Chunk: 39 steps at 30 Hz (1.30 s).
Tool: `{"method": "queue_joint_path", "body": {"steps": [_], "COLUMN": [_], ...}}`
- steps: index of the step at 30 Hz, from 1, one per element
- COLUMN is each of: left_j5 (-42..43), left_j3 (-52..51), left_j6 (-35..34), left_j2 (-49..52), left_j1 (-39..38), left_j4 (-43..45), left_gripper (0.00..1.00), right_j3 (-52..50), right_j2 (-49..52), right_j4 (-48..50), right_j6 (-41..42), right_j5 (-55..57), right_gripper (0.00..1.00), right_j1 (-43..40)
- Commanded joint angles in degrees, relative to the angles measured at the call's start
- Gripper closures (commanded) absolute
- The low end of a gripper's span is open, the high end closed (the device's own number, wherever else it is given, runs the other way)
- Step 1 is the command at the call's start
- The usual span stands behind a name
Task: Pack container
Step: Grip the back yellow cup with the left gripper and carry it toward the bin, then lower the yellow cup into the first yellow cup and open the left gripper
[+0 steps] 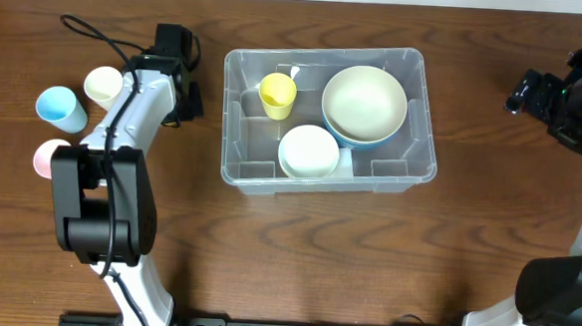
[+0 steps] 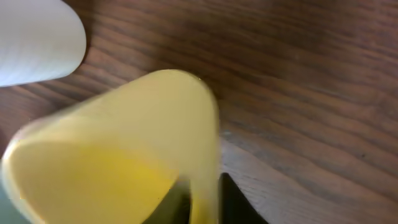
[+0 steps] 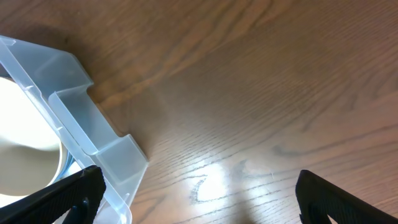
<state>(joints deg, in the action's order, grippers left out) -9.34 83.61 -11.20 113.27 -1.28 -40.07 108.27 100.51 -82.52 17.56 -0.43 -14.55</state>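
Observation:
The clear container point(image 1: 429, 140) stands mid-table; its corner also shows in the right wrist view point(image 3: 93, 130). Inside it are a yellow cup point(image 1: 278, 94), a cream bowl point(image 1: 364, 101) nested in a blue bowl, and a pale bowl point(image 1: 308, 151). My left gripper point(image 2: 205, 202) is shut on the wall of a pale yellow cup point(image 2: 124, 149), one finger inside and one outside; that cup point(image 1: 102, 85) sits left of the container. My right gripper point(image 3: 199, 199) is wide open and empty over bare wood, to the right of the container point(image 1: 530, 94).
A light blue cup point(image 1: 60, 108) and a pink cup point(image 1: 46, 156) stand at the far left beside my left arm. A pale cup point(image 2: 37, 40) lies close to the held cup. A black cable runs over the left arm.

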Motion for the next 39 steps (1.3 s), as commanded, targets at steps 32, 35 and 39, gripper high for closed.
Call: {"method": "queue_joint_path", "body": {"steps": [32, 35, 39], "left_j5": [1.6, 1.6, 1.6], "left_j3": [0.8, 0.8, 0.8], "left_j6": [5.0, 6.5, 6.7], "left_j2": [-26.7, -23.4, -19.3], "left_j1": [-26.4, -28.9, -30.5], "left_j4": [2.9, 2.9, 2.8], "left_gripper": [0.94, 0.95, 0.94], "right_j3": [0.7, 0.7, 0.7], "right_j2": [-0.3, -0.3, -0.3], "right_j4": [0.0, 0.0, 0.0], "right_j6": [0.6, 0.6, 0.6], "right_j5": [0.0, 0.0, 0.0], "right_gripper": [0.01, 0.01, 0.01], "right_j1": [-0.1, -0.1, -0.1]}}
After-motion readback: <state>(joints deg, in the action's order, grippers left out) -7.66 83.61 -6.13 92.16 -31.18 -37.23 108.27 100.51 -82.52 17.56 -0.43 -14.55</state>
